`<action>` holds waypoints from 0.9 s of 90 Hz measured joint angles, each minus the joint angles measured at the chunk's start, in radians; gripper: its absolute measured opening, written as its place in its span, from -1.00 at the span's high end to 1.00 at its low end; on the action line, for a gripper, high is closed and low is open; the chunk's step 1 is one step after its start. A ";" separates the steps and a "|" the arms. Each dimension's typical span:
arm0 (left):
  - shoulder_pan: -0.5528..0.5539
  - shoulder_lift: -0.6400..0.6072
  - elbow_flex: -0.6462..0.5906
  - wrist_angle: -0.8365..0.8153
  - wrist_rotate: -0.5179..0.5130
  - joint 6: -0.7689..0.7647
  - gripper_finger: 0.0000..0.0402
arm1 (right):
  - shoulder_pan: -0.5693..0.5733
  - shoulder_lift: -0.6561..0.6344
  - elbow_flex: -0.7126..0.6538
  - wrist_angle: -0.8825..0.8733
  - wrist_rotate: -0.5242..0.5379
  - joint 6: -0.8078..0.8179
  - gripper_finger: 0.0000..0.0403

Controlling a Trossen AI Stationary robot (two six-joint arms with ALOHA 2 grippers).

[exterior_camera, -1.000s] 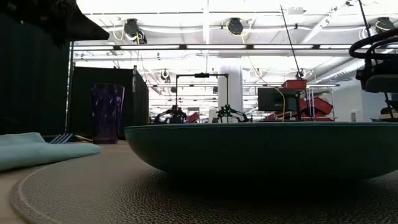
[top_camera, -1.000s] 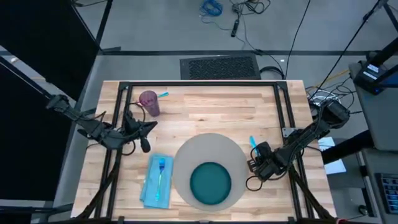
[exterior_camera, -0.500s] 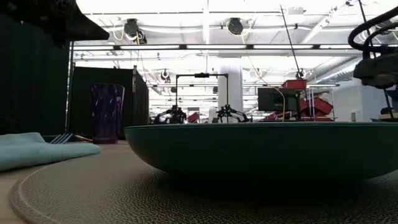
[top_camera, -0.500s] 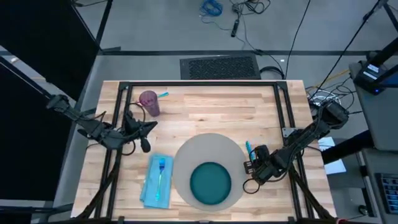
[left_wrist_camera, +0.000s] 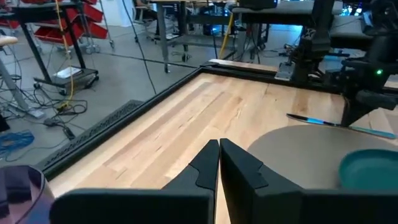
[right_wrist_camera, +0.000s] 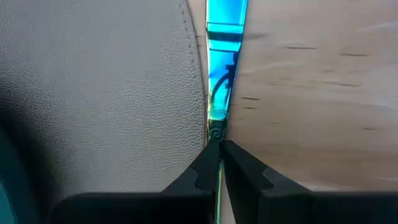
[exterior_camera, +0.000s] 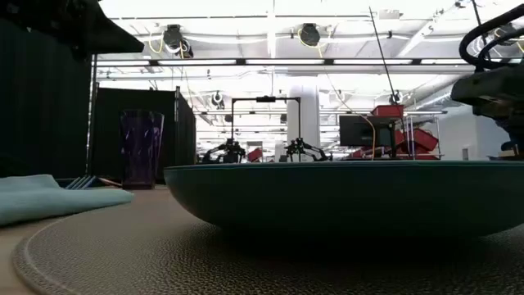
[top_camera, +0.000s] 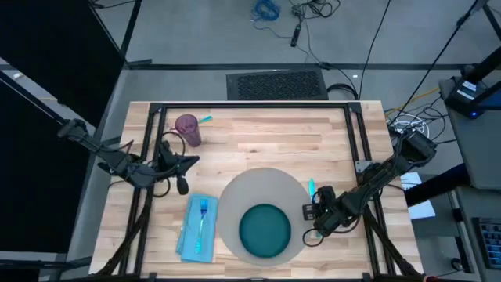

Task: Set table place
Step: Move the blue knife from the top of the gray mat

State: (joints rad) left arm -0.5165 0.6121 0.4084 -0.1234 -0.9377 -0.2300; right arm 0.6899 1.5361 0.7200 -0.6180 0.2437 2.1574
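The grey round placemat (top_camera: 262, 186) lies on the wooden table (top_camera: 274, 141) with a teal plate (top_camera: 264, 231) on its near part. My right gripper (top_camera: 315, 205) stands at the placemat's right edge, shut on a knife of shiny blue metal (top_camera: 311, 188). A light blue napkin (top_camera: 196, 231) carrying a blue fork (top_camera: 202, 213) lies left of the placemat. A purple cup (top_camera: 188, 129) stands at the far left. My left gripper (top_camera: 189, 160) waits shut over the table's left part, holding nothing. My right gripper pinches the utensil between its two fingers at the neck just below the blue blade (right_wrist_camera: 216, 132). It comes from above, pointing down. The blade (left_wrist_camera: 311, 119) runs level toward the table's far edge, along the placemat's right rim. Whether the utensil touches the table I cannot tell.
Bare wood stretches across the far half of the table and to the right of the placemat. A black frame (top_camera: 250, 106) runs along the far edge and both sides. Something blue (top_camera: 205, 119) sticks out beside the cup.
My right gripper has carried the blue knife toward the table's left and a little toward the near edge, up to the placemat's right rim. The utensil has stayed level, its blade toward the far edge.
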 joint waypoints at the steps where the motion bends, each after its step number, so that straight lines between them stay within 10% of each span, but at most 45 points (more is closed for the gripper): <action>1: 0.000 0.000 0.000 0.000 0.000 0.001 1.00 | 0.000 0.000 0.002 -0.003 -0.001 0.000 0.96; 81: -0.001 0.000 0.000 0.001 0.023 0.002 1.00 | 0.045 0.001 0.008 0.060 -0.045 0.023 1.00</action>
State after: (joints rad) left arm -0.5175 0.6121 0.4088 -0.1226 -0.9147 -0.2283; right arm 0.7353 1.5368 0.7277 -0.5576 0.1984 2.1799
